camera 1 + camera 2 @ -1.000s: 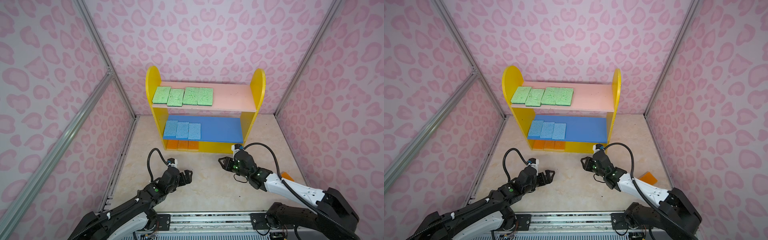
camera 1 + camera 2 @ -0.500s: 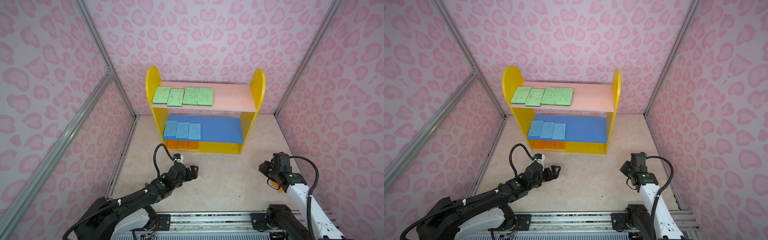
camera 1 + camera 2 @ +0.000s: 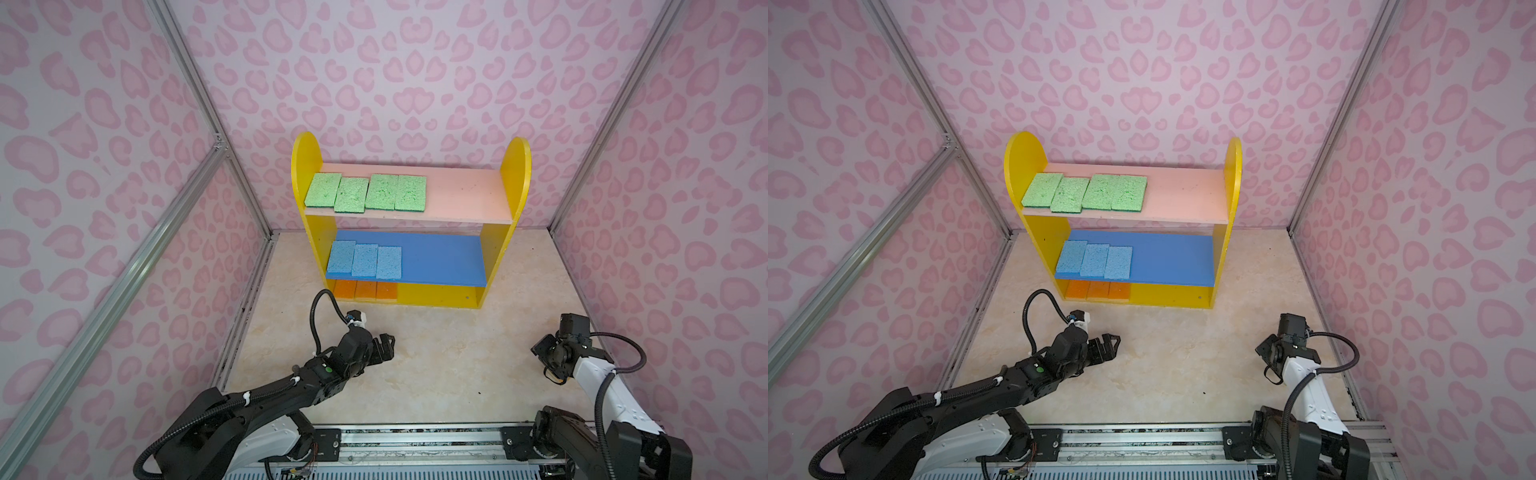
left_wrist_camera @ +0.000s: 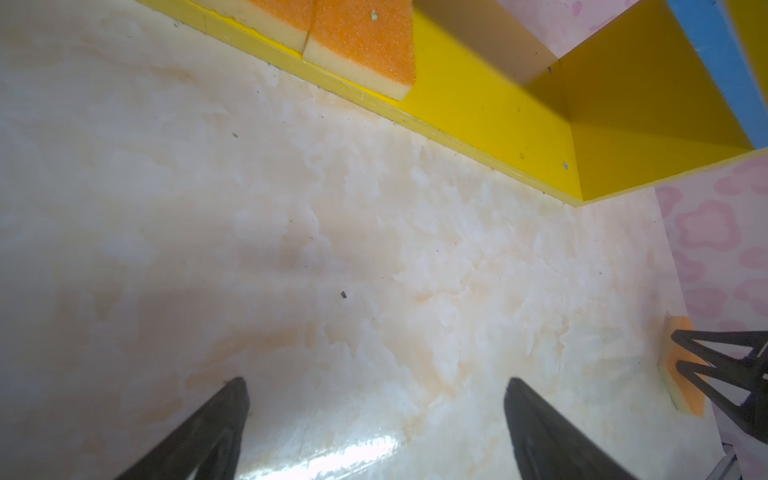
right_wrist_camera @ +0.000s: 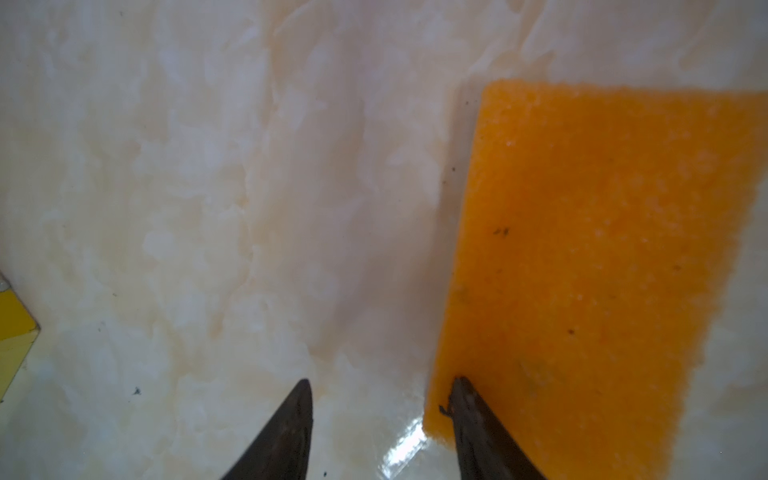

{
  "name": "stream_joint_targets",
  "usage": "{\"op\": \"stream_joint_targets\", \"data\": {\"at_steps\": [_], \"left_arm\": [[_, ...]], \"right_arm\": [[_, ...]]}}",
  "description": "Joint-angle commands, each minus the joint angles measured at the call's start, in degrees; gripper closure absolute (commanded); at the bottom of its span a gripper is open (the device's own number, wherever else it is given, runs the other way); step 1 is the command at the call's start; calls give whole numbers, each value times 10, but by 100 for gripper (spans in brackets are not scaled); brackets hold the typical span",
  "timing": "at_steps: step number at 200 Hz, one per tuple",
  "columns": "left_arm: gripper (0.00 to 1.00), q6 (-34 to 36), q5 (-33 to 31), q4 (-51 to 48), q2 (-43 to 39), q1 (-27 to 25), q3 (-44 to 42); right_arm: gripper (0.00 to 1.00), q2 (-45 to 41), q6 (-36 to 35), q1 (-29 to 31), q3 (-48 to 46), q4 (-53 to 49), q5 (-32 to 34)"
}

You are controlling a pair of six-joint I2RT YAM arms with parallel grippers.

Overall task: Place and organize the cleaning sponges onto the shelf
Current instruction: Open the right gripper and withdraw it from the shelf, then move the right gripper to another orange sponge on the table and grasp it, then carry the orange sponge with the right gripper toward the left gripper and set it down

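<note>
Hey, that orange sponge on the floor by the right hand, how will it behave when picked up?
The orange sponge looks porous and foamy, so it is probably light and squashes under the right hand. Its rough face should grip rather than slip. Lying flat on the floor, it would likely slide, not roll, if pushed.

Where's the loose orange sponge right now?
Off the shelf, flat on the marble floor at the right side, under the right tool; the right wrist view shows the orange sponge beside one fingertip. In both top views the right arm largely covers it.
</note>
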Motion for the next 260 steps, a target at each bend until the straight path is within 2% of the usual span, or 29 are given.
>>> {"op": "stream_joint_targets", "data": {"at_steps": [1, 34, 59, 75, 89, 115, 155, 181, 207, 237, 260], "left_arm": [[3, -6, 19, 42, 11, 2, -1], [3, -11, 31, 51, 20, 8, -3], [4, -10, 31, 47, 13, 12, -5], [3, -9, 29, 43, 6, 16, -6], [3, -9, 29, 39, 1, 18, -6], [3, -9, 30, 32, -8, 23, -5], [4, -27, 61, 39, -16, 50, -15], [4, -32, 69, 32, -28, 64, -22], [4, -32, 68, 12, -59, 76, -30], [4, -30, 68, -34, -110, 88, -45], [4, -35, 75, -75, -160, 105, -63]], "right_arm": [[47, 39, -10, -4, -3, 13, 13], [57, 100, -22, -9, 5, 24, -25], [85, 91, -19, -11, -4, 38, -43], [95, 77, -20, -11, -4, 34, -48], [100, 65, -27, -11, 1, 24, -61], [100, 23, -40, 14, 14, 10, -98], [100, -27, 8, 153, 31, -1, -112], [100, -52, 79, 280, 21, 22, -88], [100, -64, 169, 426, 4, 93, -40], [100, 38, 211, 581, 41, 190, 3], [95, 150, 216, 656, 90, 292, -3]]}}
